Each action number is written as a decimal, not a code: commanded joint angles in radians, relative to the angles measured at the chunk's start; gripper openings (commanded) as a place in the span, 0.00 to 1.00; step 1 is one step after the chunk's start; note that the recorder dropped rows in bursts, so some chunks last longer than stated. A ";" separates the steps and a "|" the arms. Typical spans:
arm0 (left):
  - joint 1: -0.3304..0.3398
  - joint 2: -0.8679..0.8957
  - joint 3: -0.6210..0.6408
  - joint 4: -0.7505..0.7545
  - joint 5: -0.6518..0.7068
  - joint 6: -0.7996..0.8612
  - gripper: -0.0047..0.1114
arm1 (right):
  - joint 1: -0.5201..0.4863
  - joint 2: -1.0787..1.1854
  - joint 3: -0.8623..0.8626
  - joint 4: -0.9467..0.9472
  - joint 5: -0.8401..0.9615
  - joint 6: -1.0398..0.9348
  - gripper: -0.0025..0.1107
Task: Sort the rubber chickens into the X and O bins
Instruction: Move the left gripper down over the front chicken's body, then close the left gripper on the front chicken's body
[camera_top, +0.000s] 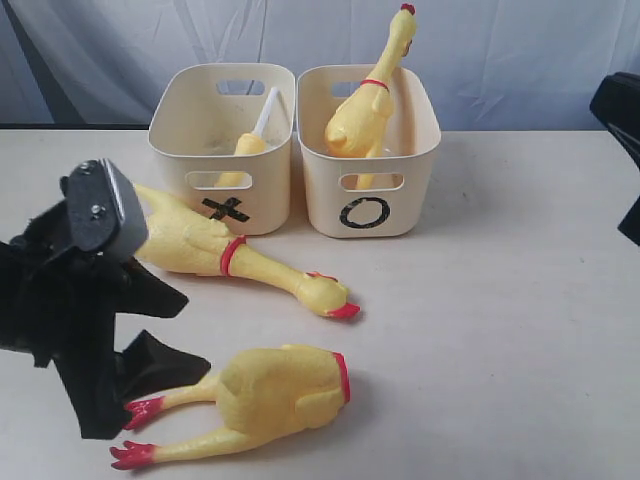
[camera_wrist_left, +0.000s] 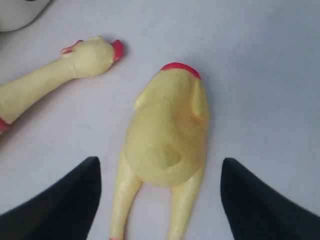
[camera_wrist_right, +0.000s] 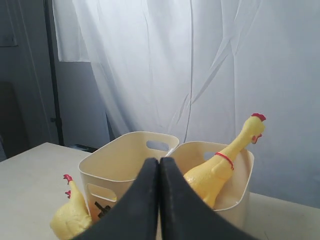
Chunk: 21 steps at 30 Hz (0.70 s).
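Lower left, the left pincer (camera_wrist_left: 160, 162) is spread astride a headless chicken body (camera_top: 280, 385) on the worktop (camera_top: 500, 300). Behind it a whole chicken (camera_top: 230, 255) lies before the X bin (camera_top: 180, 160). An upright chicken (camera_top: 365, 110) stands in the O bin (camera_top: 410, 190). The right pincer (camera_wrist_right: 160, 167) is pressed together.

left end effector (camera_wrist_left: 160, 162): jaws spread wide | right end effector (camera_wrist_right: 160, 167): jaws pressed together

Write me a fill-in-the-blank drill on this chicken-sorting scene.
The upright chicken stands in the bin marked ___.
The left claw has its jaws ___ above the headless chicken body.
The right claw is ___.
The lying chicken wears a ___ ring at its neck.
Missing words: O; open; shut; red.
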 joint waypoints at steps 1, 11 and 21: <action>-0.080 0.051 -0.008 -0.011 -0.065 0.012 0.66 | -0.002 -0.008 0.009 -0.004 -0.003 0.029 0.01; -0.187 0.193 -0.066 -0.018 -0.114 0.012 0.71 | -0.002 -0.008 0.047 -0.002 -0.007 0.043 0.01; -0.206 0.372 -0.132 -0.016 -0.156 0.012 0.71 | -0.002 -0.008 0.047 -0.004 -0.007 0.043 0.01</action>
